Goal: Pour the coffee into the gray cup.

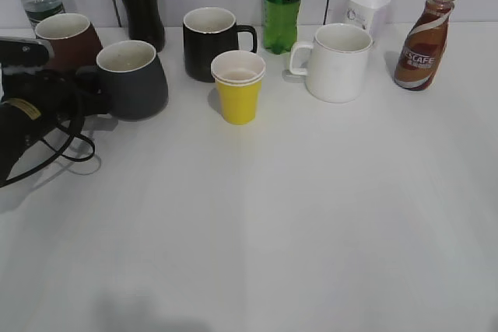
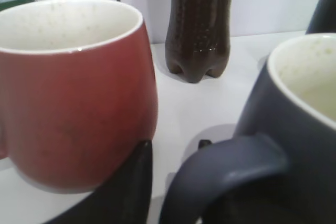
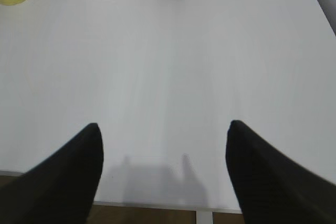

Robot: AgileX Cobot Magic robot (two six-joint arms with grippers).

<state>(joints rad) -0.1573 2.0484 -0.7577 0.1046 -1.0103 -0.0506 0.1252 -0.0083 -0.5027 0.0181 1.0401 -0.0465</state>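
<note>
1. Dark gray and matte, the gray cup (image 1: pixel 132 78) stands at the far left of the white bench (image 1: pixel 311 215), just in front of the reddish-brown mug (image 1: pixel 68 39), its loop handle (image 2: pixel 220 177) turned left toward the left hand (image 1: pixel 93 101).

2. That left hand reaches in from the left edge, level with the handle. In the left wrist view one dark finger (image 2: pixel 126 192) sits low between the reddish-brown mug and the handle, and a second tip (image 2: pixel 205 143) peeps from behind the loop, so the fingers seem to straddle the handle. Whether they already pinch it I cannot tell.

3. The coffee (image 1: pixel 425 39) stands upright at the far right rear, well apart from the cup, with the white mug (image 1: pixel 337 61), the yellow paper cup (image 1: pixel 238 86) and the black mug (image 1: pixel 210 40) in between.

4. The right hand (image 3: pixel 163 177) hangs spread and empty above the bench's near edge; the bottle lies straight ahead of it, a little to its right, far back.

5. So I judge the right arm far nearer the bottle, the left nearer the cup. The bottle's long axis is vertical, which would suit a side grasp around its body.
</note>
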